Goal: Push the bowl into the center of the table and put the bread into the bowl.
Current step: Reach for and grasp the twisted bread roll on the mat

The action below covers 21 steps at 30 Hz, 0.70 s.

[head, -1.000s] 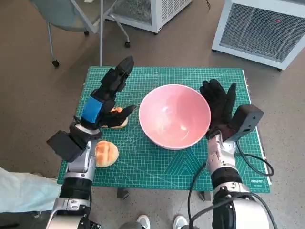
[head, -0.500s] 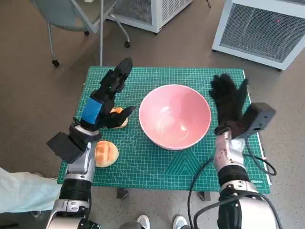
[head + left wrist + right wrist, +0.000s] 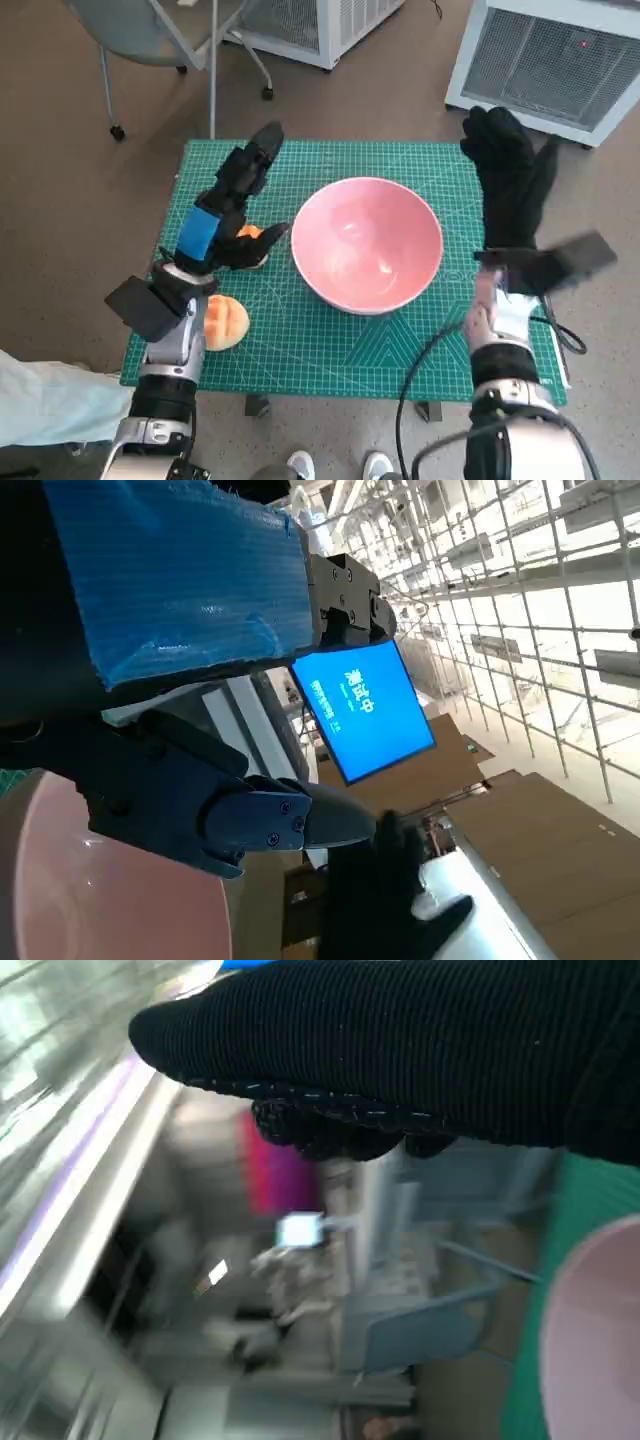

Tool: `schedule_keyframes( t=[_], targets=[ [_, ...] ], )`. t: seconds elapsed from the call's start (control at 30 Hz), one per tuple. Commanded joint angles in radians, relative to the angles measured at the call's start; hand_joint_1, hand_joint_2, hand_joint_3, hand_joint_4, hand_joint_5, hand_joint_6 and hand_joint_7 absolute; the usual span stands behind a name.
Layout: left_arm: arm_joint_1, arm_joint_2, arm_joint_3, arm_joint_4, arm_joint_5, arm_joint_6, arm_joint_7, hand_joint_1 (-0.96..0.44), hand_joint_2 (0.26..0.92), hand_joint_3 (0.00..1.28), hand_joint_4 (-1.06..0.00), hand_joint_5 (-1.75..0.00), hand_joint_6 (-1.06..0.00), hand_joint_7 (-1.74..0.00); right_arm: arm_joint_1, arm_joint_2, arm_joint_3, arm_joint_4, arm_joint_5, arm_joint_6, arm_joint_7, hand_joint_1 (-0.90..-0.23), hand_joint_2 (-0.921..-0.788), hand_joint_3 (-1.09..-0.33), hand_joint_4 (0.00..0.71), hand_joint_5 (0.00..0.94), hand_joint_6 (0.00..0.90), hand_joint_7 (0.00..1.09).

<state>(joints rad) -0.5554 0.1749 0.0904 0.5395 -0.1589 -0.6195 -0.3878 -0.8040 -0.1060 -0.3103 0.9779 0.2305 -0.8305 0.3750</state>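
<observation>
Overhead, the left hand (image 3: 228,205) hovered over the table's (image 3: 300,350) left half, fingers extended toward the far edge, thumb out toward the bowl (image 3: 366,243), holding nothing. One piece of bread (image 3: 248,236) lay under it, just beside the bowl's left rim; another bread roll (image 3: 224,321) sat near the left front corner. The right hand (image 3: 510,175) was raised by the right far corner, fingers spread, empty, apart from the bowl. A blue screen (image 3: 362,706) carried white characters, the large ones reading 测试中.
</observation>
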Motion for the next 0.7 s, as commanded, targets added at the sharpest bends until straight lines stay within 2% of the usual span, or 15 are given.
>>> schedule_keyframes(
  t=[0.03,0.13,0.27,0.37,0.57,0.7],
  targets=[
    [-0.020,-0.015,-0.010,-0.008,-0.002,0.005,-0.002,-0.59,0.921,0.38,-0.15,0.00,-0.16,-0.15,0.101,-0.018,0.049,-0.147,-0.010,-0.003,0.043,-0.660,-0.921,-0.748,0.192,0.001,0.094,0.45],
    [-0.019,-0.019,-0.013,-0.018,-0.006,0.010,-0.005,-0.58,0.921,0.37,-0.15,0.00,-0.16,-0.14,0.145,-0.029,0.075,-0.242,-0.016,0.013,0.047,-0.665,-0.921,-0.747,0.186,0.000,0.058,0.52],
    [-0.020,-0.025,-0.016,-0.031,-0.013,0.020,-0.013,-0.57,0.921,0.37,-0.15,0.00,-0.16,-0.14,0.203,-0.044,0.108,-0.360,-0.034,0.035,0.041,-0.689,-0.921,-0.748,0.184,0.000,0.041,0.56],
    [-0.020,-0.030,-0.019,-0.045,-0.016,0.027,-0.015,-0.57,0.921,0.37,-0.15,0.00,-0.16,-0.14,0.237,-0.053,0.128,-0.423,-0.062,0.052,0.021,-0.705,-0.921,-0.750,0.184,0.001,0.027,0.57],
    [-0.017,-0.038,-0.026,-0.074,-0.020,0.040,-0.021,-0.57,0.921,0.37,-0.15,0.00,-0.16,-0.14,0.276,-0.072,0.150,-0.500,-0.110,0.093,-0.015,-0.739,-0.921,-0.762,0.179,0.001,0.002,0.55],
    [-0.016,-0.040,-0.028,-0.085,-0.027,0.041,-0.030,-0.57,0.921,0.37,-0.14,0.00,-0.16,-0.14,0.287,-0.081,0.159,-0.520,-0.129,0.113,-0.032,-0.748,-0.921,-0.778,0.172,0.000,0.000,0.52]
  ],
)
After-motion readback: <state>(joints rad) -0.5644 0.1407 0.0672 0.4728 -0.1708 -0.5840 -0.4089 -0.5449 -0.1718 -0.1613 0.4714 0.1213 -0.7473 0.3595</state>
